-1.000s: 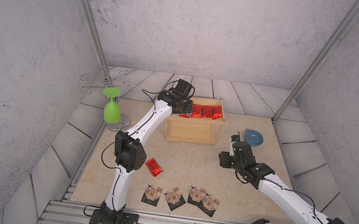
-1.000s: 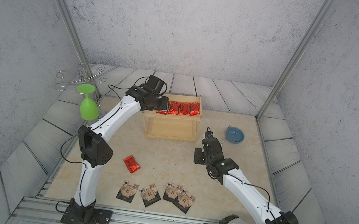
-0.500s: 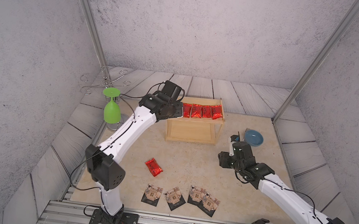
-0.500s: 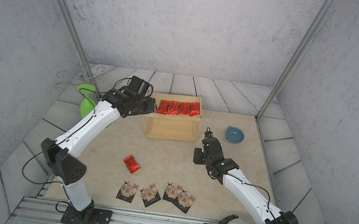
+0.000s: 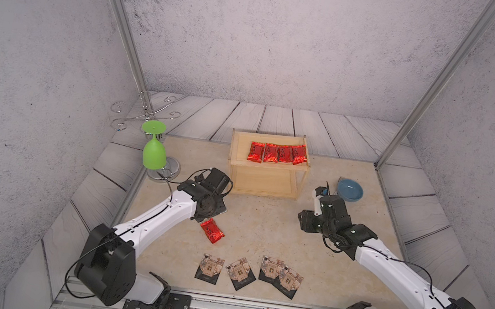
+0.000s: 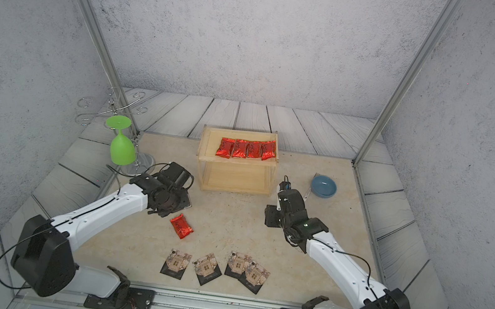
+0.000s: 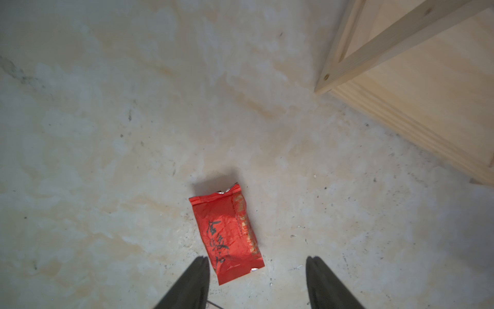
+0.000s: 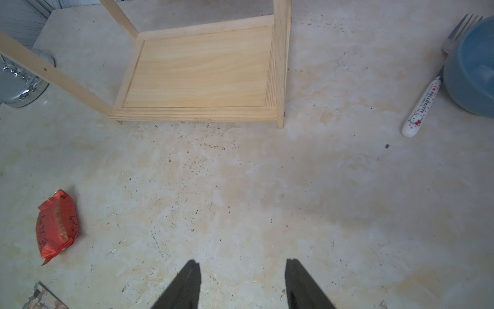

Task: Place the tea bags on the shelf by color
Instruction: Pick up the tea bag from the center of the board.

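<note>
The light wooden shelf [image 5: 267, 168] stands at the back middle of the table. Several red tea bags [image 5: 277, 153] lie in a row on its top board; its lower board [image 8: 200, 72] is bare. One red tea bag [image 5: 212, 231] lies alone on the table, and in the left wrist view this sachet [image 7: 227, 232] sits just ahead of my left gripper [image 7: 257, 259], nearer one fingertip. That gripper hangs open and empty. Several black tea bags [image 5: 249, 272] lie in a row by the front edge. My right gripper [image 8: 242, 260] is open over bare table in front of the shelf.
A green glass [image 5: 153, 155] hangs upside down on a chrome rack [image 5: 143, 114] at the back left. A blue bowl [image 5: 349, 190] sits right of the shelf, with a white-handled fork [image 8: 422, 107] beside it. Grey walls and metal posts close in the table.
My left arm has drawn back from the shelf's top board towards the front left and now hangs over the loose red tea bag. The right arm has not moved.
</note>
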